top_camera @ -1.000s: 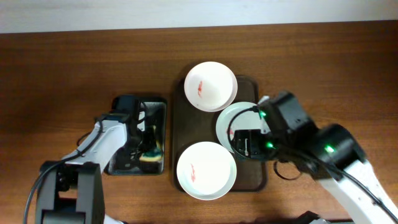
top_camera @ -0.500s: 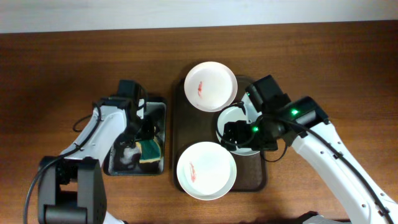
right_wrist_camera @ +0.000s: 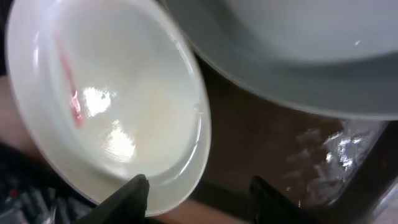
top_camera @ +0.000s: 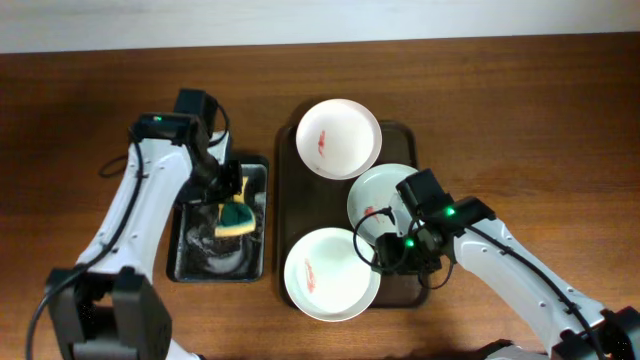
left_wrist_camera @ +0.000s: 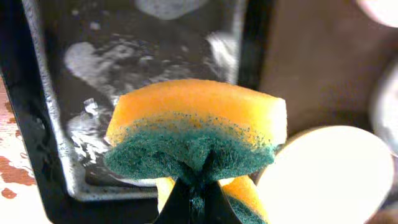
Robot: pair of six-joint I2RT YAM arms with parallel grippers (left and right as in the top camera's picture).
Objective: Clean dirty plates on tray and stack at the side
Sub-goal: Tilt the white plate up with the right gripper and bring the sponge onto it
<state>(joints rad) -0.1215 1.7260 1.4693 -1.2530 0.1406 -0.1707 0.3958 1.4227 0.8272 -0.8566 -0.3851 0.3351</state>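
Three white plates lie on the dark brown tray (top_camera: 290,185). The far plate (top_camera: 338,138) and the near plate (top_camera: 330,273) each bear a red smear. The pale green-tinted plate (top_camera: 376,193) lies at the right. My left gripper (top_camera: 228,205) is shut on a yellow-green sponge (top_camera: 236,218) (left_wrist_camera: 196,134), held above the small black tray (top_camera: 195,262). My right gripper (top_camera: 387,258) (right_wrist_camera: 199,196) is open, its fingers astride the right rim of the near plate (right_wrist_camera: 112,112), with the green-tinted plate (right_wrist_camera: 292,56) beside it.
The black tray (left_wrist_camera: 43,124) holds soapy water and foam. It stands just left of the brown tray. Bare wooden table (top_camera: 530,120) lies to the right and far left. A pale wall edge runs along the back.
My left gripper has lifted the sponge out of the black tray and moved it back. My right gripper has moved from the green-tinted plate toward me, to the near plate's rim.
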